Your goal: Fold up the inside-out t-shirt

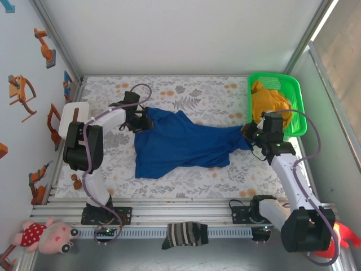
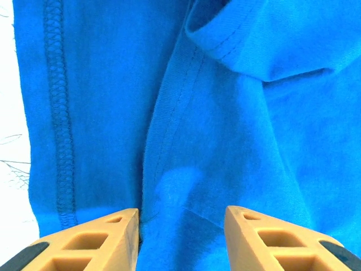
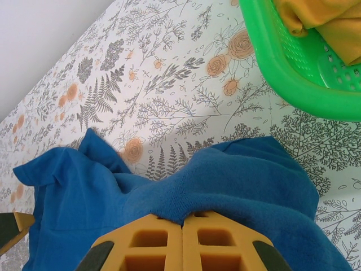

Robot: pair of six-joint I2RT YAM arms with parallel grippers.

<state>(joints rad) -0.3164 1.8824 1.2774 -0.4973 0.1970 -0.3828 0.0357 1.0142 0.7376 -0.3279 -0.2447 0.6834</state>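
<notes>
The royal-blue inside-out t-shirt (image 1: pixel 180 147) lies stretched in a rumpled band across the flowered table, from the left gripper to the right one. My left gripper (image 1: pixel 140 119) sits over its far-left corner. In the left wrist view its fingers stand apart (image 2: pixel 181 212), with seamed blue cloth (image 2: pixel 225 113) bulging between them and touching the left finger (image 2: pixel 107 237). My right gripper (image 1: pixel 252 135) is at the shirt's right end. In the right wrist view its fingers are pressed together (image 3: pixel 182 217) on a fold of the shirt (image 3: pixel 237 180).
A green basket (image 1: pixel 299 107) holding a mustard-yellow garment (image 1: pixel 271 101) stands at the back right, close to the right gripper; its rim (image 3: pixel 265 51) is just beyond the shirt. A dark striped sock (image 1: pixel 185 234) lies on the front rail. A plush toy (image 1: pixel 48 234) sits front left.
</notes>
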